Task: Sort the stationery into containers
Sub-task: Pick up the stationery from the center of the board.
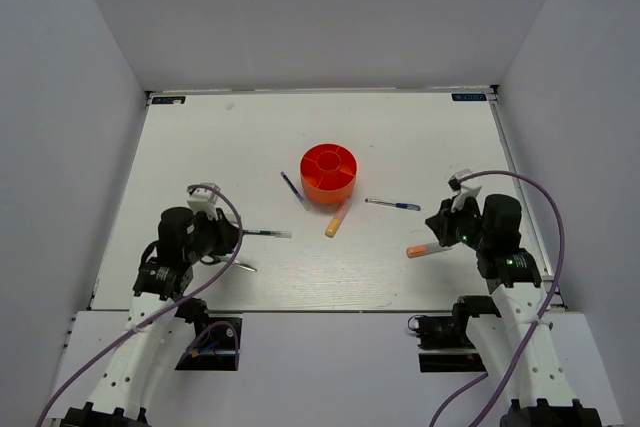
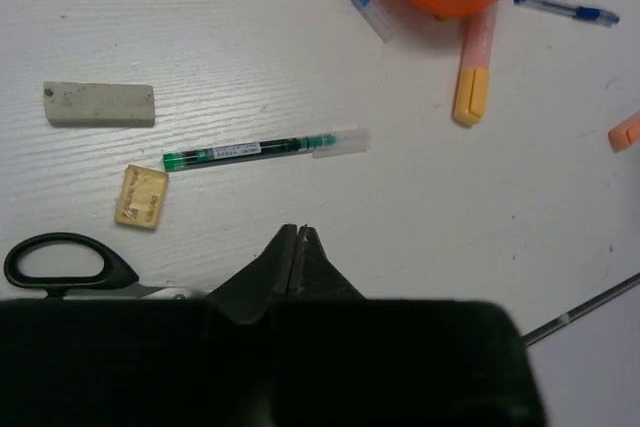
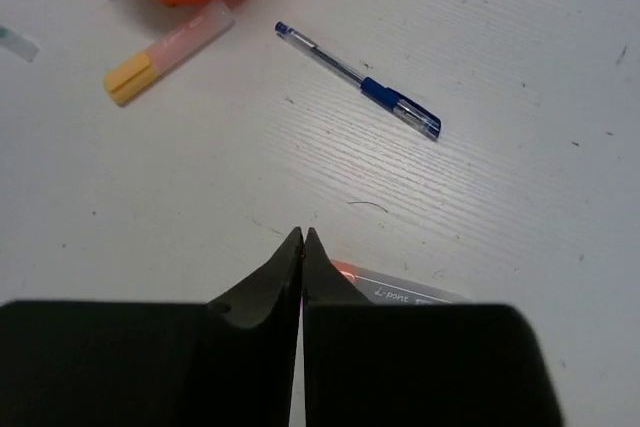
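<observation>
The round orange-red tub [image 1: 328,173] stands mid-table, its compartments looking empty. A thin blue pen [image 1: 292,187] lies at its left, a yellow-orange marker [image 1: 337,219] at its front, and another blue pen [image 1: 392,205] to its right. A dark green pen [image 2: 265,148] lies ahead of my left gripper [image 2: 298,232], which is shut and empty. The black-handled scissors [image 2: 55,262] lie by that gripper's left side. My right gripper [image 3: 302,235] is shut and empty, well above the table near the orange marker with a pale cap [image 3: 400,287], which it partly hides.
A grey eraser [image 2: 99,104] and a small yellow block [image 2: 141,195] lie left of the green pen. White walls close in the table on three sides. The table's dark front edge crosses the lower right of the left wrist view.
</observation>
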You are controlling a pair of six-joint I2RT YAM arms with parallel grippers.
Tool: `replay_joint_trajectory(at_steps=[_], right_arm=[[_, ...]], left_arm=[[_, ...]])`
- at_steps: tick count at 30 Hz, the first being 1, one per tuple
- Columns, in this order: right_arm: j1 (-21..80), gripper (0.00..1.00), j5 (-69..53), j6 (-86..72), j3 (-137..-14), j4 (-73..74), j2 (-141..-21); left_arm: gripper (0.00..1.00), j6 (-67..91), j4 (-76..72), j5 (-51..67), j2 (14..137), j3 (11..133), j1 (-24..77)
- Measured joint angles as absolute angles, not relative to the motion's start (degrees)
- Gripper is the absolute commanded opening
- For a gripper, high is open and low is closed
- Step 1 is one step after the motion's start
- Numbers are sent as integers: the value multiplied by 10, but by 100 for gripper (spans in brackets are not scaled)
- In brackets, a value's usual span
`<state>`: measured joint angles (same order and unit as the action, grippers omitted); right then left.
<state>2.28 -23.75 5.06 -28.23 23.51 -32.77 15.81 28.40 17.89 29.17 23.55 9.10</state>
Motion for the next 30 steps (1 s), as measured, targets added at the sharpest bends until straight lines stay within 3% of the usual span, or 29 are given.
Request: replay_joint_trajectory(at_steps=[1,3,4,5,6,7,8,9,10,11,12,13,15,16,17,18,19,20,22,25,30], right_arm=[[23,23,-247,62,-282,240,-331],[23,90,-263,80,-282,245,-336],[23,90,-270,87,-282,246,-338],[23,90,-278,97,-282,247,-341],[23,84,-287,102,-282,249,-342],[23,49,-297,109,-282,252,-344],[23,27,-305,117,-282,256,-346],[23,11,-311,121,-282,258,-346],[23,18,-314,122,-283,260,-348],[23,47,-313,117,-283,262,-351],[23,67,-313,111,-283,263,-354],[23,74,-310,109,-283,265,-360],[24,75,-306,112,-288,270,-376],[24,73,-305,113,-292,274,-385],[24,71,-303,112,-297,277,-395],[24,71,-301,111,-301,279,-404],[24,69,-300,111,-304,282,-409],[24,69,-299,111,-306,285,-410],[24,68,-298,110,-307,288,-408],[27,68,-298,110,-307,292,-403],[27,68,-297,110,-307,301,-397]], left_arm=[[0,157,282,180,295,235,91],[3,160,283,177,306,235,91],[21,162,283,175,312,235,91],[47,167,283,171,317,235,91],[85,167,283,168,322,235,91],[93,174,283,164,328,235,91],[96,183,283,158,335,235,91],[99,189,283,153,344,235,91],[99,195,284,148,355,236,91],[99,202,290,142,372,242,91],[97,208,296,137,392,250,91],[89,214,306,130,421,262,91],[62,227,331,114,476,298,91],[22,231,340,105,506,319,91],[9,237,347,95,527,337,91],[4,237,352,85,550,356,91],[8,243,356,70,569,374,91],[21,251,358,56,587,390,91],[58,266,364,28,621,417,91],[66,317,374,-4,680,447,91],[67,393,393,-37,772,481,91]])
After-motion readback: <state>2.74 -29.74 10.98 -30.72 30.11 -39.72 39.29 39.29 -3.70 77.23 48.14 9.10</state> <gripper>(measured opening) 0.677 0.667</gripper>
